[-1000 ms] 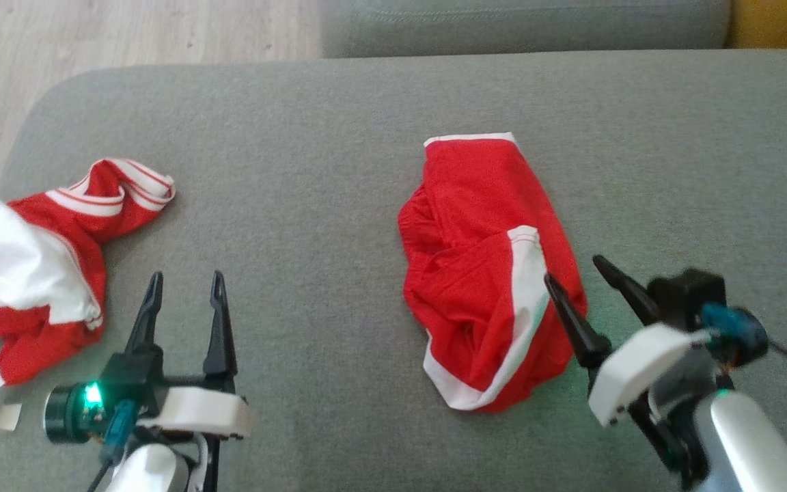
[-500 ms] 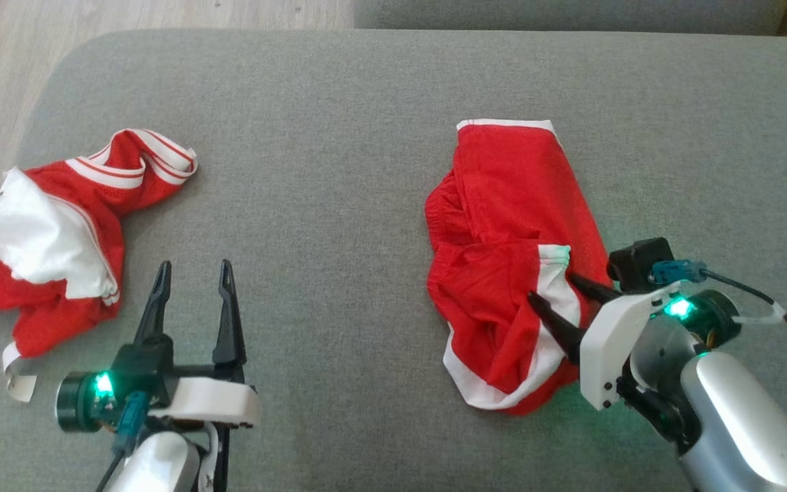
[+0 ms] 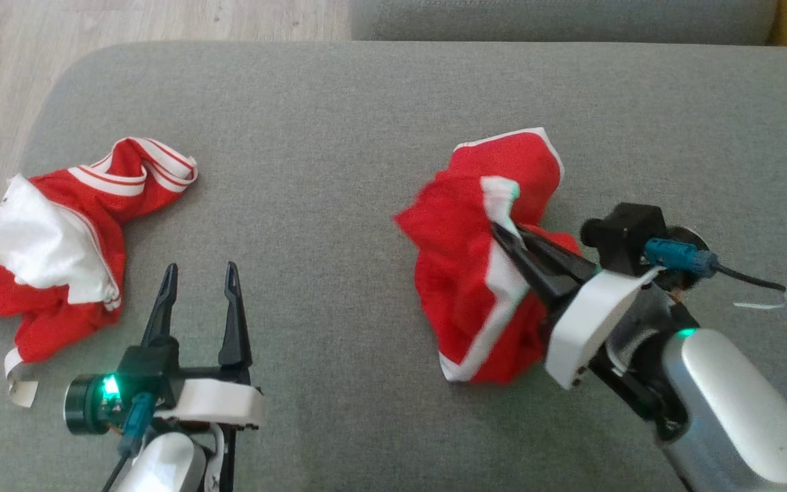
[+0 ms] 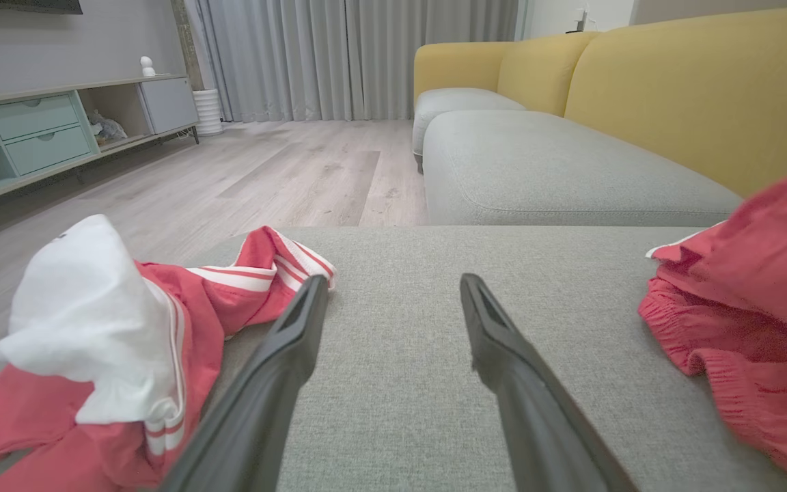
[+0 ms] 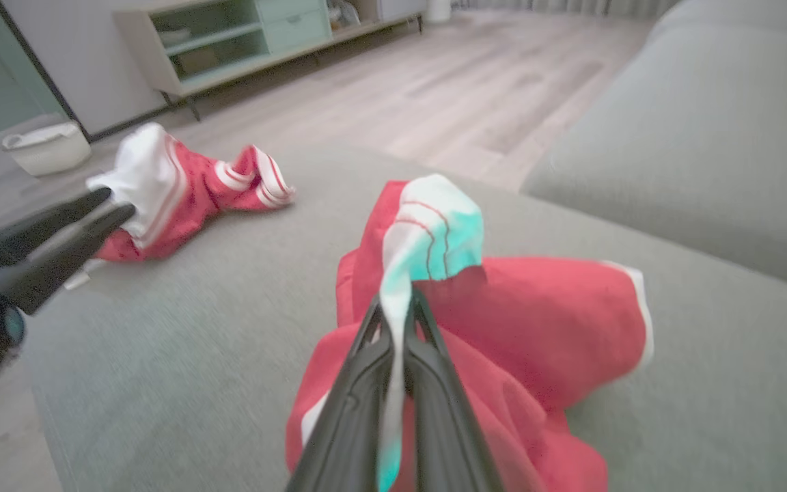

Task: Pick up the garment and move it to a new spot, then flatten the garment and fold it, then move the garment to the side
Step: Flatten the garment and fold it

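The garment, red shorts with white trim, is bunched up at the middle right of the grey cushion. My right gripper is shut on its white side stripe and lifts that fold; in the right wrist view the stripe stands up between the closed fingers. In the left wrist view the garment shows at the right edge. My left gripper hovers open over bare cushion at the lower left, its fingers apart with nothing between them.
A second red and white garment lies crumpled at the cushion's left edge, close to my left gripper. Wooden floor lies beyond the cushion. Another grey cushion and a yellow sofa back stand behind.
My right gripper has closed on the garment's white stripe and pulled it up and leftward, bunching the shorts. The left gripper has stayed put. The head camera has shifted slightly.
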Robot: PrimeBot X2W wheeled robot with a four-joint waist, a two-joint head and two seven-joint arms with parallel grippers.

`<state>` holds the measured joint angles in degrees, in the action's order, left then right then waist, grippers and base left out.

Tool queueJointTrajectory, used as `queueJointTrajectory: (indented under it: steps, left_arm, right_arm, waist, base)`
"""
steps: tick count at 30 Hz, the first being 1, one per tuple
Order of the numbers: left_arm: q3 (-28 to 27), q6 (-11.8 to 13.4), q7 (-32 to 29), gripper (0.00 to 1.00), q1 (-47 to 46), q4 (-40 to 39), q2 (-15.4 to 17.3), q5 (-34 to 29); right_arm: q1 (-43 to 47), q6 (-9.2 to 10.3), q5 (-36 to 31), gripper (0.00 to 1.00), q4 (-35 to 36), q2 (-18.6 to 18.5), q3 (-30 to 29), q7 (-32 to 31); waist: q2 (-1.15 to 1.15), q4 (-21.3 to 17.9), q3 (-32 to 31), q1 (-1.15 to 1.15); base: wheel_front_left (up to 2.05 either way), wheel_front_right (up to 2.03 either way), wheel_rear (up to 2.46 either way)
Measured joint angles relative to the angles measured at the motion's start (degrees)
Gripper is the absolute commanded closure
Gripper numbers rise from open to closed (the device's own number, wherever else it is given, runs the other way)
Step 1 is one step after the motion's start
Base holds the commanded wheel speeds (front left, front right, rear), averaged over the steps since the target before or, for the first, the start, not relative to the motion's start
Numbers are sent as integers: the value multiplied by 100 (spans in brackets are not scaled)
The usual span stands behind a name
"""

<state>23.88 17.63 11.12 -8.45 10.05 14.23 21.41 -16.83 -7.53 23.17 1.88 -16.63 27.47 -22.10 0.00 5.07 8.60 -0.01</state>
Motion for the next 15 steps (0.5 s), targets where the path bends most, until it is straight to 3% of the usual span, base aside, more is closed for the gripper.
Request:
queueJointTrajectory:
  steps: [4, 8, 11, 15]
  left_arm:
    - [1, 1, 4, 0, 1, 9, 0, 32]
    - [9, 1, 4, 0, 2, 19, -5, 56]
    - [18, 0, 4, 0, 7, 35, -8, 85]
    - [48, -54, 4, 0, 7, 51, -11, 88]
  right_arm:
    - [-376, 0, 0, 100, 361, 159, 342, 322]
    - [-916, 0, 55, 100, 468, 643, 311, 943]
    - [-1004, 0, 49, 100, 232, 956, -126, 1170]
    - [-562, 0, 2, 100, -450, 1061, -1023, 1256]
  waist:
    - [0, -17, -61, 0]
    - [0, -40, -123, 0]
    - [0, -59, -166, 0]
    - [0, -73, -192, 0]
  base:
    - [0, 0, 0]
    - [0, 0, 0]
    - [0, 0, 0]
    - [0, 0, 0]
